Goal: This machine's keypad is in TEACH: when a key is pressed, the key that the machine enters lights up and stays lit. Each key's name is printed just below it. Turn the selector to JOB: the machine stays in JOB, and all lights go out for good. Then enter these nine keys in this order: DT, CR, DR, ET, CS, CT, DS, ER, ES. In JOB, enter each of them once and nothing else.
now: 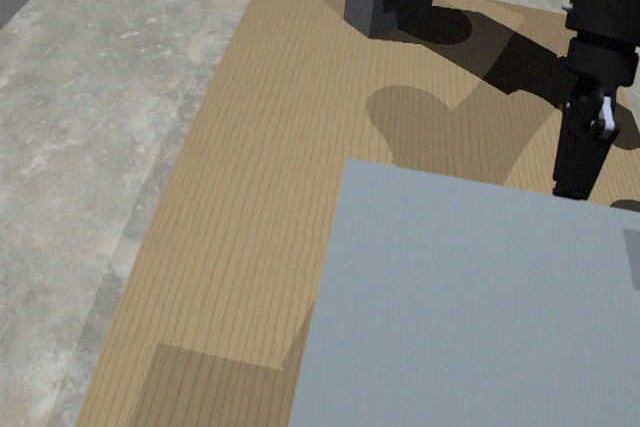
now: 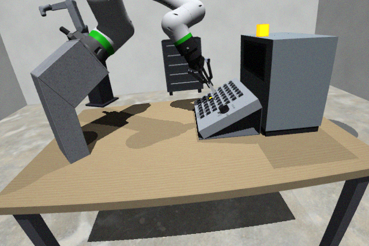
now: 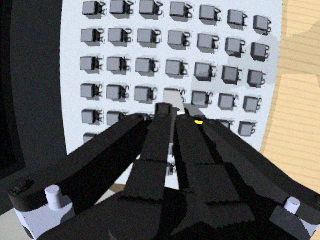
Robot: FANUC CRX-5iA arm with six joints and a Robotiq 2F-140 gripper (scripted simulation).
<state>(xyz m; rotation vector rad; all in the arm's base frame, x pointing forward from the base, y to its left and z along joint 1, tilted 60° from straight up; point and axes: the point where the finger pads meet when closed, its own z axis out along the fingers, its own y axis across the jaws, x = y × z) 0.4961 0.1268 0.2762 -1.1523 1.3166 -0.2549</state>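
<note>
The sloped keypad [image 2: 228, 118] [image 3: 72, 75] carries rows of grey keys with names printed beside them. One key [image 2: 210, 98] [image 3: 198, 121] is lit yellow; in the wrist view it shows just right of the fingers, mostly covered, its name hidden. No other lit key is visible. My gripper [image 1: 570, 196] [image 2: 213, 89] [image 3: 170, 103] is shut, with a pale tip at the fingertips. The tip is over the keypad at the D-column key in the S row, hiding most of it; contact cannot be told. The black selector knob [image 2: 223, 108] is on the keypad's near side; its setting is unreadable.
The grey machine cabinet [image 1: 465, 308] [image 2: 297, 85] stands behind the keypad, with a dark screen [image 2: 253, 59] and a yellow lamp block [image 2: 262, 30] on top. The arm's grey angled stand [image 2: 59, 112] is on the wooden table [image 1: 248, 195] [image 2: 166, 174].
</note>
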